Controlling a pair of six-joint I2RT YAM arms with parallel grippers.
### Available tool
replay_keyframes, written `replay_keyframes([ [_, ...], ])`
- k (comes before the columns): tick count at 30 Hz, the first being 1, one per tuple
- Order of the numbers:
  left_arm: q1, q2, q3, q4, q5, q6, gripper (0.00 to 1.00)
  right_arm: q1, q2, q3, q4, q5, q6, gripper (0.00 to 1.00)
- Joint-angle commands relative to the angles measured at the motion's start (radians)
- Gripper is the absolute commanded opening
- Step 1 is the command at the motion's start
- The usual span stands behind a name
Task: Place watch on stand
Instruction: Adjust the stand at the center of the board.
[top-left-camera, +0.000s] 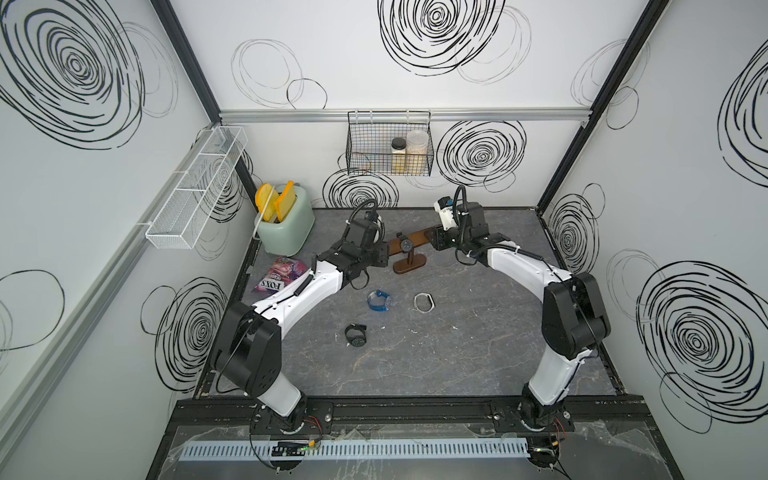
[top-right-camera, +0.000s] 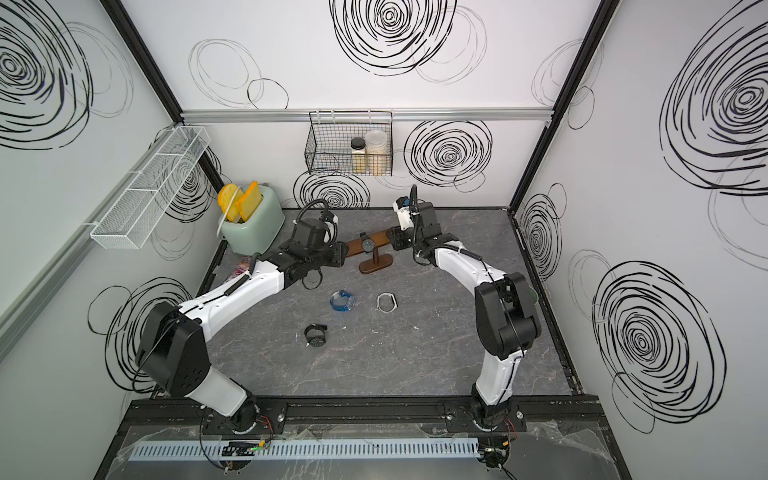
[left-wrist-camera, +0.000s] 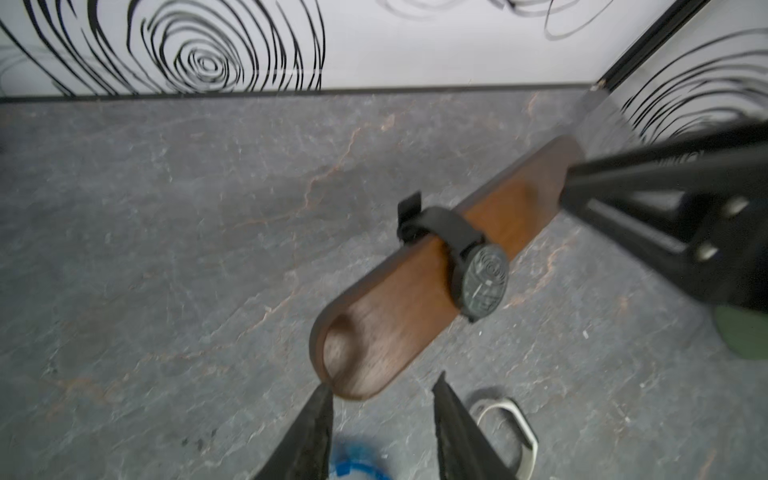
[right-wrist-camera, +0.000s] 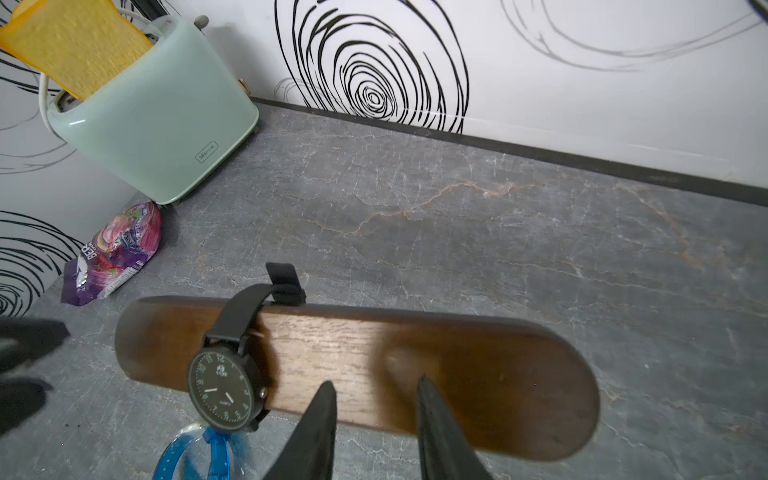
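Low in the middle of a top view, three spare watches lie on the bench (top-left-camera: 457, 353): a black one (top-left-camera: 356, 336), a blue one (top-left-camera: 380, 300) and a white band (top-left-camera: 424, 302). Above them, at the frame centre, the stand (top-left-camera: 409, 266) carries the watch (top-left-camera: 405, 245). It is strapped around the bar over the post, with the dial to the front. The left pincer (left-wrist-camera: 382, 382) is half wide and empty, just off the bar's end at frame left. The right pincer (right-wrist-camera: 375, 381) is also apart and empty, over the bar's other part. I judge the watch is placed. Both arms should draw straight back and not brush the bar or strap.
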Motion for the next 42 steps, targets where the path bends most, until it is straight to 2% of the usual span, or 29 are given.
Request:
replay_keyframes([
  [1,-0.027,-0.003,-0.02,-0.097,-0.072,0.001,0.46,-0.038,-0.007,0.086,0.014,0.012,0.012,0.36],
  [7,-0.028,0.039,0.022,-0.129,-0.081,0.002,0.47,-0.063,0.136,0.257,-0.024,-0.003,0.002,0.36],
  [19,-0.022,0.103,0.075,-0.141,-0.107,-0.001,0.53,-0.063,0.31,0.404,-0.066,0.011,-0.026,0.35],
  [42,0.047,0.192,0.154,-0.094,-0.113,0.016,0.56,-0.071,0.256,0.31,-0.102,0.022,-0.051,0.33],
])
